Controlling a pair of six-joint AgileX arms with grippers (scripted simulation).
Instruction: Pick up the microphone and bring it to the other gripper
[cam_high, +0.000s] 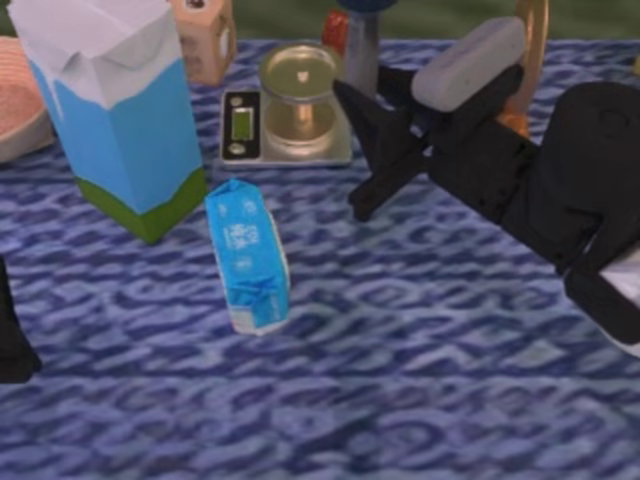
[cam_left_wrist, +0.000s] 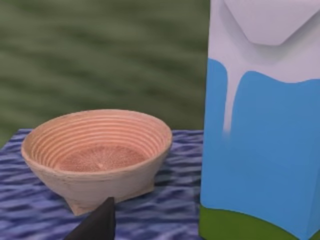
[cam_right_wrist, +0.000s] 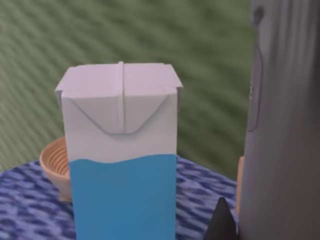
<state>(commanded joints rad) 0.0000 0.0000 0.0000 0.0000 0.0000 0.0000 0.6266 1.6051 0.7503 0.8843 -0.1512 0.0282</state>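
Both fingers of the right hand (cam_high: 355, 150) gape empty, with the upright microphone (cam_high: 361, 55) just beyond one fingertip, seemingly to line up a grasp. The left hand (cam_high: 12, 340) idles far opposite.

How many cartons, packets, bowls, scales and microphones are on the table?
Milk carton: 1
Blue packet: 1
Bowl: 1
Kitchen scale: 1
Microphone: 1
Total: 5
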